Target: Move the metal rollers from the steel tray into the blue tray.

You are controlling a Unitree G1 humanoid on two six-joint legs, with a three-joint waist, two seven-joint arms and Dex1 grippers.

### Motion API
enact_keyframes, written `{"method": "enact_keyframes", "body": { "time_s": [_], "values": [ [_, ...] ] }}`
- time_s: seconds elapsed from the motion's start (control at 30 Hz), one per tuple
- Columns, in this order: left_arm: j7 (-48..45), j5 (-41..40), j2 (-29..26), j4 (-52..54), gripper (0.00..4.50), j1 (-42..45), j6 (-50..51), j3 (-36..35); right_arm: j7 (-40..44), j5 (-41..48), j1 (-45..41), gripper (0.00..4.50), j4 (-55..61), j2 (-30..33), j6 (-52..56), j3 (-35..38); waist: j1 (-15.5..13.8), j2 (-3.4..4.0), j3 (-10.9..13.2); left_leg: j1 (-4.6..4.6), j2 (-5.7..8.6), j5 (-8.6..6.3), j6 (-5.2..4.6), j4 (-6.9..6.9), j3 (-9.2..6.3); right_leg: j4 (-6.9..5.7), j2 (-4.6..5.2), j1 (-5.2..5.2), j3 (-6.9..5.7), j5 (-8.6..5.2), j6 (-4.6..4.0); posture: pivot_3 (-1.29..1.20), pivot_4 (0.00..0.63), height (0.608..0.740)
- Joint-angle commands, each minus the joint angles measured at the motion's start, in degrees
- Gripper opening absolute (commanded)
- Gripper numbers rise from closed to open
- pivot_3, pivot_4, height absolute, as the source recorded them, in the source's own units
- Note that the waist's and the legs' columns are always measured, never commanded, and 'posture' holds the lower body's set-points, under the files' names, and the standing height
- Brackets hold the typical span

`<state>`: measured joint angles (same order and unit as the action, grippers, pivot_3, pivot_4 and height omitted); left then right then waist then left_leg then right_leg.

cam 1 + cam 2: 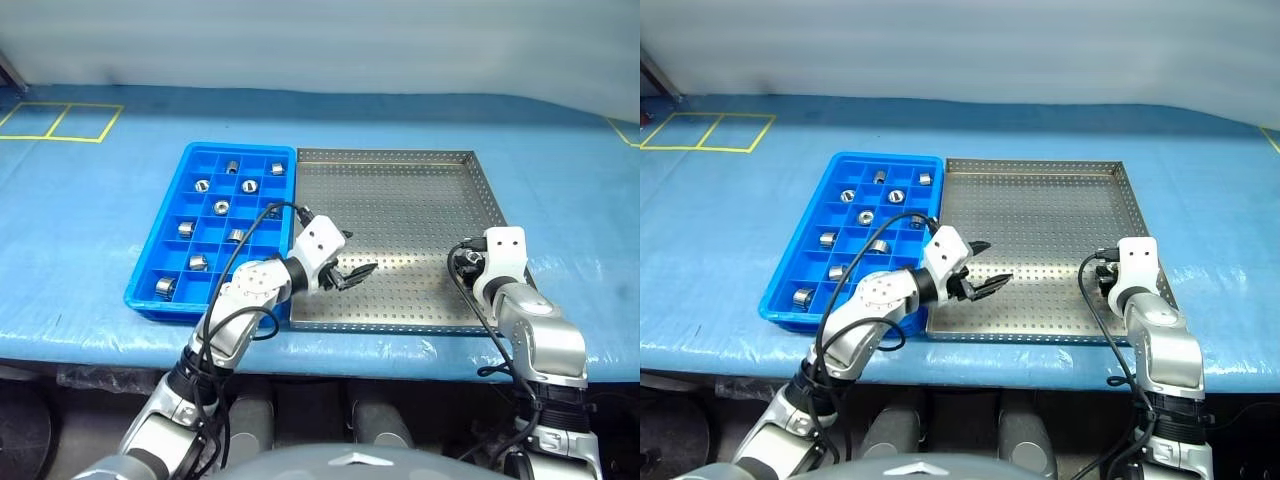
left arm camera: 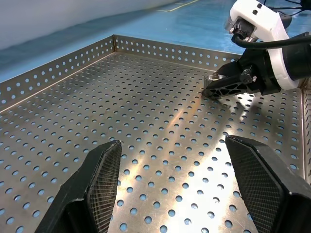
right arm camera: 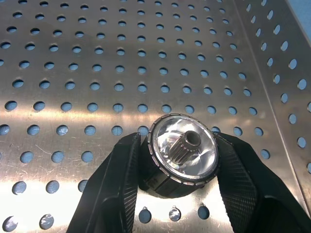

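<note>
The steel tray lies on the blue table, with the blue tray touching its left side. Several metal rollers sit in the blue tray's compartments. My right gripper rests low on the steel tray near its right rim, shut on one metal roller, a shiny cylinder with a dark centre hole. That gripper and its roller also appear in the left wrist view. Over the steel tray's front left part, my left gripper hovers open, with nothing between its fingers.
Yellow tape squares mark the blue table cover at the far left. The table's front edge runs just in front of both trays. A black cable loops from my left arm over the blue tray's near right corner.
</note>
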<state>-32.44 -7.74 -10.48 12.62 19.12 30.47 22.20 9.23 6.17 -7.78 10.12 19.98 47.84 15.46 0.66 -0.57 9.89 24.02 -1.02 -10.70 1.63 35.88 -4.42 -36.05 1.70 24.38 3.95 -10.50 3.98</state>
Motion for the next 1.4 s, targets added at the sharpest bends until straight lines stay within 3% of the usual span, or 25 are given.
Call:
{"method": "enact_keyframes", "body": {
  "time_s": [0.03, 0.4, 0.67, 0.9, 1.4],
  "values": [
    [0.47, -0.36, 0.13, 2.36, 3.7, -0.24, -0.5, -0.8, -0.07, 0.56, -1.15, 1.99, 0.61, -0.07, -1.34, 0.11, 0.0, 0.0, 0.0, 0.0, 0.0, 0.0, 0.0, 0.01, 0.0, 0.0, 0.0, 0.0, 0.0, 0.0, 0.0, 0.11, 0.15, 0.74],
    [7.99, 1.37, -5.67, 17.22, 3.7, -8.18, 6.77, -8.53, 12.49, 4.53, -4.67, 1.88, 9.48, 1.36, -5.68, -12.52, 0.12, 0.03, -0.01, -0.04, -0.08, 0.0, 0.0, -0.07, 0.0, -0.01, -0.09, 0.02, 0.02, -0.01, -0.02, 0.16, 0.15, 0.74],
    [14.65, 4.35, -8.82, 25.05, 3.7, -12.32, 13.23, -15.04, 16.14, 3.69, -15.52, 1.88, 2.82, -3.69, -8.6, -23.98, -0.67, -0.02, 0.02, -0.07, -0.12, 0.0, 0.01, -0.05, -0.01, -0.01, -0.12, -0.02, -0.01, -0.01, -0.02, 0.23, 0.15, 0.74],
    [16.02, 5.68, -11.89, 28.67, 3.7, -16.11, 15.85, -15.76, 17.33, 3.38, -19.86, 1.88, -2.34, -8.36, -11.11, -28.36, -2.83, -0.03, 0.03, -0.08, -0.13, 0.0, 0.01, -0.26, -0.04, 0.01, -0.14, 0.05, -0.05, -0.04, -0.09, 0.28, 0.15, 0.74],
    [16.76, 5.82, -12.75, 29.72, 3.7, -18.4, 17.47, -16.36, 20.51, 3.62, -18.45, 1.88, -3.41, -11.68, -11.05, -35.01, -4.51, -0.03, 0.03, -0.09, -0.15, 0.0, 0.03, -0.32, -0.03, 0.0, -0.14, 0.11, -0.07, -0.07, -0.14, 0.31, 0.15, 0.74]
  ]
}}
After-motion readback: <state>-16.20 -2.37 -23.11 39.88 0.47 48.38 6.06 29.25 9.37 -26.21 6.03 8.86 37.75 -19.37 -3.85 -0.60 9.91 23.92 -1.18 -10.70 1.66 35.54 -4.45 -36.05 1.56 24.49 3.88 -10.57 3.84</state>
